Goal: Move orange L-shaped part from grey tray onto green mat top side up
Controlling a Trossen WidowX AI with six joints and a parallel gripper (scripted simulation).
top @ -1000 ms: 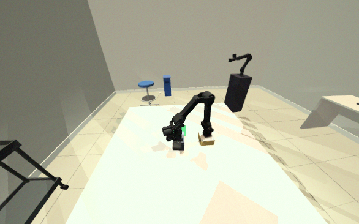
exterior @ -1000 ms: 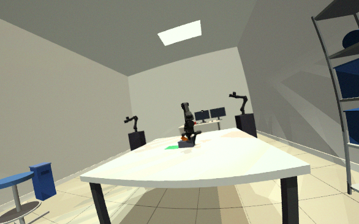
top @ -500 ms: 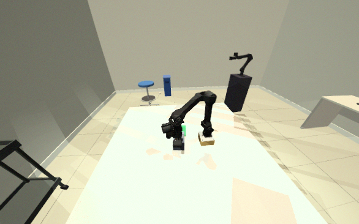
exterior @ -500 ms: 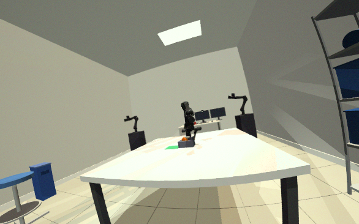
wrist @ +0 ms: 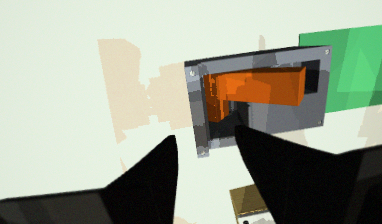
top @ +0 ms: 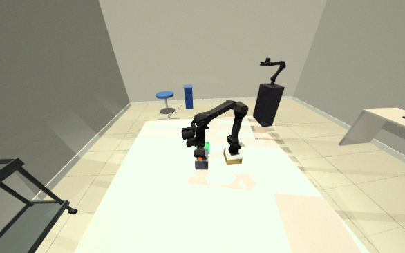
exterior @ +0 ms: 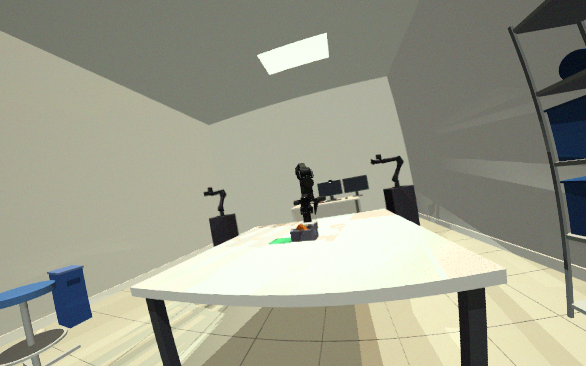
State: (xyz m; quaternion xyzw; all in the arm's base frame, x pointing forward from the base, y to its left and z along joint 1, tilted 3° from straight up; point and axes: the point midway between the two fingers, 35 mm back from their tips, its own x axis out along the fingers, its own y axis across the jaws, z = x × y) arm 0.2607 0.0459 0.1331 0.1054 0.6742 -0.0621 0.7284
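The orange L-shaped part (top: 200, 158) (exterior: 301, 227) (wrist: 264, 87) is tilted in the grey tray (top: 202, 165) (exterior: 304, 236) (wrist: 287, 117). In the wrist view its L-shaped end is low in the pocket at the left, and its straight end stands raised at the right, with dark pocket showing beyond it. The green mat (top: 207, 146) (exterior: 279, 241) (wrist: 357, 72) lies beside the tray, past the raised end. My gripper (top: 200, 155) (wrist: 205, 137) is open and empty, above the tray near the L-shaped end. Contact with the part is not visible.
The arm's base stands on a gold-sided block (top: 233, 160) (wrist: 248, 201) beside the tray. The tray has a raised wall (wrist: 197, 110) at the L-shaped end. The white table (top: 171, 214) (exterior: 318, 270) carries the tray, mat and arm.
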